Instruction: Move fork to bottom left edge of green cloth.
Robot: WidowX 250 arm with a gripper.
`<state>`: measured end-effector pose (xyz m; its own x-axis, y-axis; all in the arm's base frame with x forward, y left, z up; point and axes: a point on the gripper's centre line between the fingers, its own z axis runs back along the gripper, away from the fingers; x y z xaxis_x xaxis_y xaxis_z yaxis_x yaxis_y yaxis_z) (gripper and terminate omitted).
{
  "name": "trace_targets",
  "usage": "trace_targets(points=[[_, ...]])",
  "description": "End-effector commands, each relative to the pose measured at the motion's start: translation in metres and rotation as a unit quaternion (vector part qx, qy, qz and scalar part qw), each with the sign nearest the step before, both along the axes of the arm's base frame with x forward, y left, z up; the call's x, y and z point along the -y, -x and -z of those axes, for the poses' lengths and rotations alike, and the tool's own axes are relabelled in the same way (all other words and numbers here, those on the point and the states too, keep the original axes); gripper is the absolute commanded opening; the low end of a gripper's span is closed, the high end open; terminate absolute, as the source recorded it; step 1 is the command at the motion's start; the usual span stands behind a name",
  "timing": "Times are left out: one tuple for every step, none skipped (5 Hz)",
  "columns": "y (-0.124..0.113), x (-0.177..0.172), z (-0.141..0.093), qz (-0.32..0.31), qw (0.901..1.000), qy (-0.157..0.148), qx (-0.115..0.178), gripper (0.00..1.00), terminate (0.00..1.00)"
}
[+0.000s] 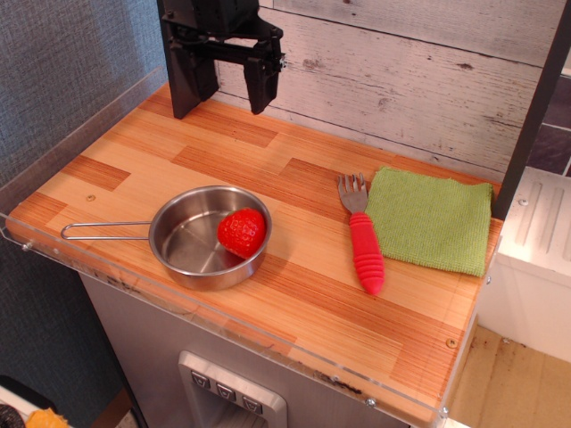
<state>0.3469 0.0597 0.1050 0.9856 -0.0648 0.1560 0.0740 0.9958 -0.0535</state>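
Observation:
The fork (364,237) lies flat on the wooden table, its red ribbed handle toward the front and its grey tines toward the back wall. It lies along the left edge of the green cloth (432,219), touching or almost touching it. My gripper (230,82) hangs open and empty high above the table's back left corner, far from the fork. One finger is hard to tell apart from the dark post behind it.
A steel pan (205,237) with a thin wire handle stands front left and holds a red strawberry (242,233). A dark post (181,67) stands at the back left. Clear plastic rims (80,125) run along the table's left and front edges.

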Motion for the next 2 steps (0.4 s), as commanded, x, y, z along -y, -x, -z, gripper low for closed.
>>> trace_targets(points=[[-0.0048,-0.0092,-0.0056,0.017,0.9994,-0.01,0.028,1.0,0.0],[-0.0048,-0.0092,-0.0056,0.017,0.9994,-0.01,0.028,1.0,1.0]])
